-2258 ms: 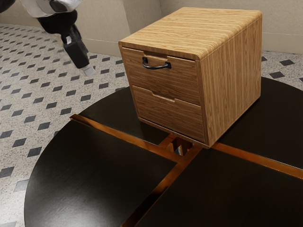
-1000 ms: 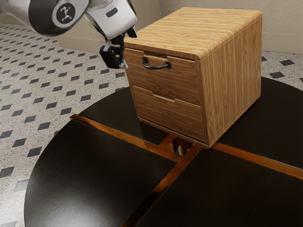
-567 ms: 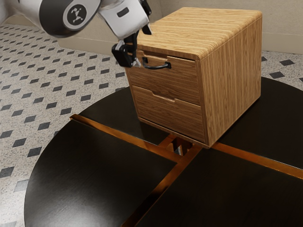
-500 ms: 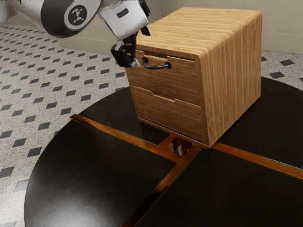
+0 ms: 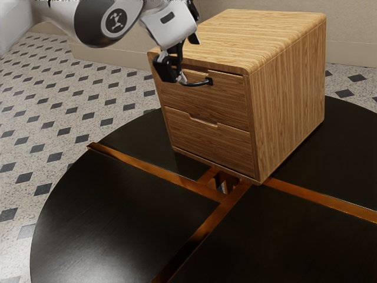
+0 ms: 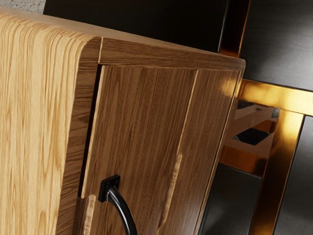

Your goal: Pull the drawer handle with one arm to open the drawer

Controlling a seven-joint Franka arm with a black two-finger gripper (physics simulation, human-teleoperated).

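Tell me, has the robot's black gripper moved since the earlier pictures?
Yes. The gripper has swung toward the exterior view's right, from over the tiled floor to the curved black handle of the wooden cabinet.

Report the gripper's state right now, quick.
Gripper: at the drawer handle's end toward the exterior view's left; open or closed cannot be told.

You had a round black table (image 5: 112,224), split by copper-coloured strips (image 5: 147,168). The wooden cabinet (image 5: 285,94) stood directly on it, near the strips' crossing.
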